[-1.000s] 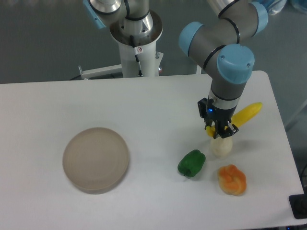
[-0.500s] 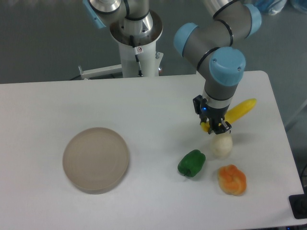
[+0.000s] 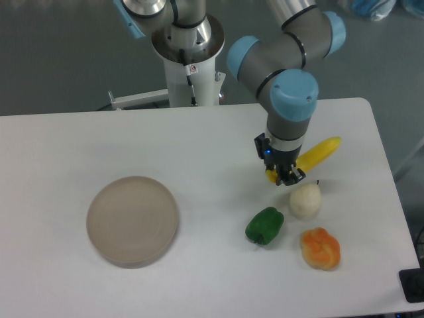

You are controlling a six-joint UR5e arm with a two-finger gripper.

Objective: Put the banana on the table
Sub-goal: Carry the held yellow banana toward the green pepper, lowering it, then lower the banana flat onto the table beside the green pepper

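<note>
Your hand [image 3: 285, 177] is closed on the banana [image 3: 317, 153], gripping it near its lower end, so the long yellow body juts up and to the right past the wrist. That end grip explains the tilt: the fruit hangs as a lever from the fingers rather than lying level. You hold it clear of the bench [image 3: 199, 146]; I judge it airborne, since the far tip shows no contact with the white top, though the gripped end is hidden behind the fingers.

The hand sits just above and left of the pale round fruit [image 3: 305, 201], near it but apart. Judgement: the drop spot must avoid that piece, and the open white area to the left of the hand looks the safer choice. Setting down from a tilted hold may let the banana roll or pivot on release.

Count, bench contents:
- banana: one, in the hand
- pale round fruit: one
- green pepper [image 3: 264, 225]: one
- orange-yellow pepper [image 3: 320, 248]: one, just right of the green one
- round plate [image 3: 132, 220]: one, well apart at left, nothing on it

Placement not yet done.
</note>
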